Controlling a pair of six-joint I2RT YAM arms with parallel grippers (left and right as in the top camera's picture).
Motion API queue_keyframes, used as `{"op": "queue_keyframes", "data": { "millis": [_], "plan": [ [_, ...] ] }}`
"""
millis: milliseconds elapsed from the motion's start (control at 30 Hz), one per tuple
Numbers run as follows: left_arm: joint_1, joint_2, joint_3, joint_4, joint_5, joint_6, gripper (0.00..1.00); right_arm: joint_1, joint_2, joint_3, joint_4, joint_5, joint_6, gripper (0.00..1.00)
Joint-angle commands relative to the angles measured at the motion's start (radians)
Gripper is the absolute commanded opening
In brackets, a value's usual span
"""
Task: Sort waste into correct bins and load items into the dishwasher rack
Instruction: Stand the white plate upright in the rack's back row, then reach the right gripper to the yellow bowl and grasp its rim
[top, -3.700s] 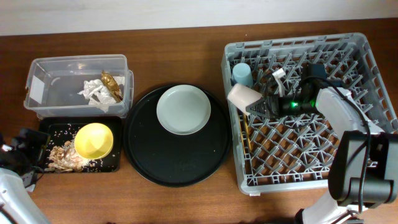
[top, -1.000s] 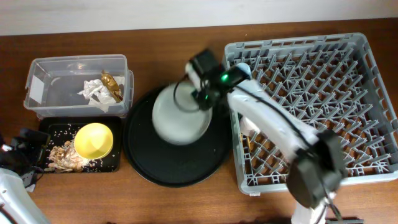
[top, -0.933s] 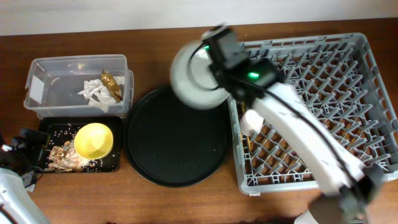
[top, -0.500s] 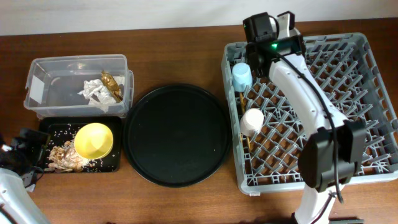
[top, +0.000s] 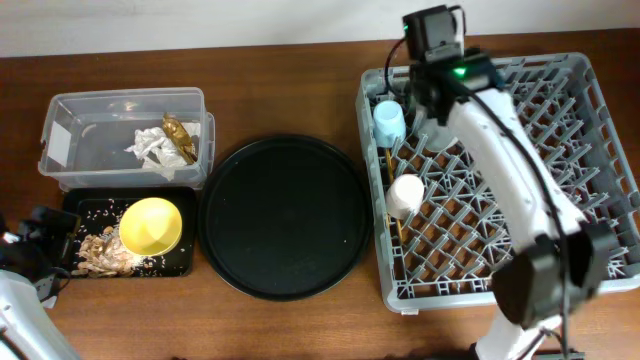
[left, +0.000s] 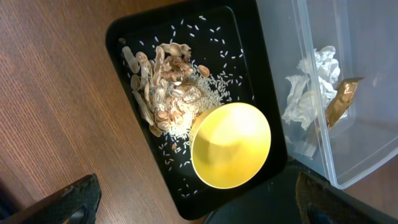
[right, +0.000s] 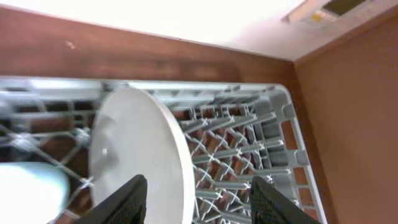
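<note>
The pale grey-green plate (right: 134, 162) stands on edge among the pegs at the far left of the grey dishwasher rack (top: 600, 170). My right gripper (right: 199, 199) is open, one finger on each side of the plate's rim. In the overhead view the right gripper (top: 428, 82) hides the plate. The light-blue cup (top: 388, 122), the white cup (top: 405, 193) and the chopsticks (top: 393, 225) lie in the rack's left part. The yellow bowl (left: 231, 144) sits in the shallow black tray (left: 127, 37) beside food scraps with rice (left: 168, 93). My left gripper (left: 199, 208) is open above the tray's near end.
The clear tub (top: 60, 110) holds the crumpled napkin (top: 150, 150) and the brown-gold wrapper (top: 178, 135). The large round black tray (top: 285, 215) lies between the bins and the rack. The left arm (top: 30, 255) rests at the table's front left corner.
My right gripper lifted the plate off the round tray, carried it right to the rack's far left corner, and stood it among the pegs. The left arm has not moved.
</note>
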Motion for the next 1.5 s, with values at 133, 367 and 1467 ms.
{"op": "queue_keyframes", "data": {
  "millis": [133, 367, 1467],
  "plan": [
    [0.002, -0.001, 0.009, -0.002, 0.003, -0.011, 0.99, 0.239, -0.072, 0.021, -0.017, -1.199, 0.004, 0.46],
    [0.002, -0.001, 0.009, -0.002, 0.003, -0.011, 0.99, 0.660, 0.220, 0.018, 0.267, -1.197, -0.180, 0.52],
    [0.002, -0.001, 0.009, -0.002, 0.003, -0.011, 0.99, 0.829, 0.574, 0.016, 0.666, -0.908, -0.343, 0.22]
  ]
}}
